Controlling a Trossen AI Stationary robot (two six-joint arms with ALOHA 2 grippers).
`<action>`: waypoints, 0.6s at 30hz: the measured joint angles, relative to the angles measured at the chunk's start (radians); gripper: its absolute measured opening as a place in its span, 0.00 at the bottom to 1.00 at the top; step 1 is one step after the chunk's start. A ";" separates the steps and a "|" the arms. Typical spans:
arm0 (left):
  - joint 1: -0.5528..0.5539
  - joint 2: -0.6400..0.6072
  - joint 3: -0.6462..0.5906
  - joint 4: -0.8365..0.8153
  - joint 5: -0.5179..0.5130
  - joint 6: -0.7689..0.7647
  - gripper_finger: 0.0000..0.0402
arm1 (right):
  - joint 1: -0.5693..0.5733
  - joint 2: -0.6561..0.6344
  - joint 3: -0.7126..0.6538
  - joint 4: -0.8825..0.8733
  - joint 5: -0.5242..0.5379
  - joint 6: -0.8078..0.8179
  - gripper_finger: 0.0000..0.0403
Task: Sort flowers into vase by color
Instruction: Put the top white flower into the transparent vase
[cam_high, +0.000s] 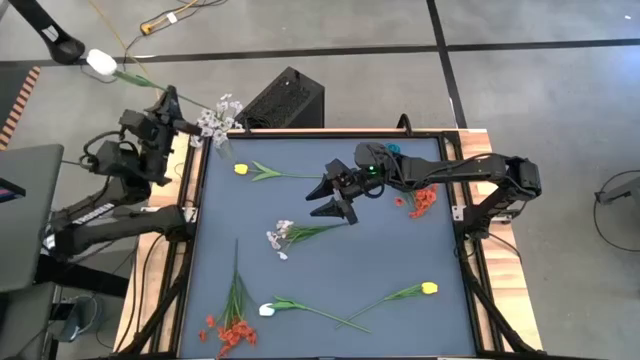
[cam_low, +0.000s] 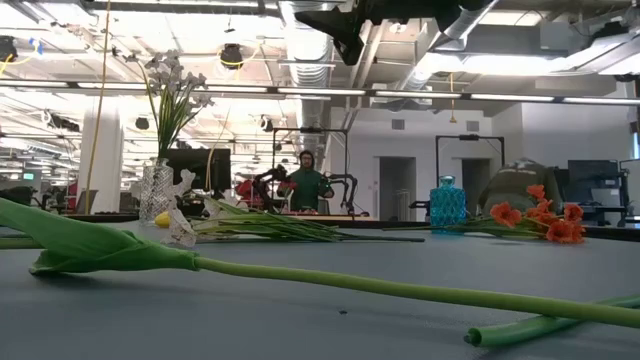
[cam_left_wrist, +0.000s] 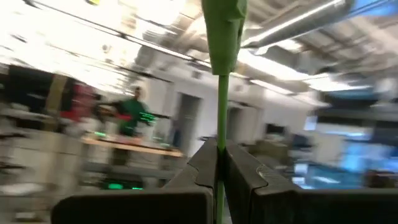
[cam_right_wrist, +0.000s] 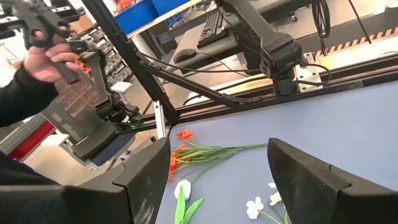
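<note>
Behind the dark blue tabletop (cam_high: 400, 260) stretched a bright workshop of white pipes and benches.

Flowers lay scattered on the mat: a yellow tulip (cam_high: 241, 169) near the far left corner, a white spray (cam_high: 280, 238) at the middle, a red-orange bunch (cam_high: 228, 331) and a white tulip (cam_high: 267, 310) at the near edge, another yellow tulip (cam_high: 429, 288) to the right, and a red-orange bunch (cam_high: 421, 199) by the right rim. A clear faceted vase (cam_low: 156, 190) at the far left corner already held white blooms.

The left gripper (cam_left_wrist: 219, 163), beside that vase, had its jaws closed on a thin green stem (cam_left_wrist: 222, 93); placing it seemed the step in hand, calling for a straight lowering into the narrow mouth.

The right gripper (cam_high: 335, 196) hovered over the middle with jaws spread wide, holding still and pointing nearly level. The stems looked smooth, slender and pliant, likely to slip.
</note>
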 joint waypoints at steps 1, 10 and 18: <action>0.035 0.002 0.000 -0.018 0.003 0.010 0.00 | 0.000 0.000 0.000 0.000 0.000 0.000 0.74; 0.329 0.096 0.000 -0.133 0.120 -0.080 0.00 | 0.009 0.000 0.000 -0.002 0.000 0.074 0.74; 0.468 0.167 0.000 -0.181 0.124 -0.148 0.00 | 0.060 0.001 0.000 -0.047 0.000 0.112 0.74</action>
